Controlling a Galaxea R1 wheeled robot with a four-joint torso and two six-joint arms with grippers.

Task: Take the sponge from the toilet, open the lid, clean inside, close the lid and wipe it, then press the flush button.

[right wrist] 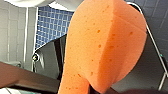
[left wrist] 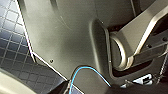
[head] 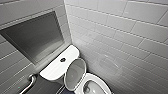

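Note:
The white toilet (head: 53,68) stands against the tiled wall in the head view. Its lid (head: 74,73) is raised, with the greyish underside facing out, and the oval bowl (head: 93,87) lies uncovered below it. The dark round flush button (head: 62,59) sits in the middle of the flat cistern top. The orange sponge (right wrist: 105,45) looms large and close in the right wrist view, and my right gripper is shut on it. My left gripper is open and holds nothing that I can see.
A recessed grey niche (head: 35,37) is set in the wall left of the cistern. A metal grab bar (head: 30,82) runs below it. White wall tiles (head: 125,37) close in on the right. Dark tiled floor (left wrist: 12,50) shows beside the robot's plate.

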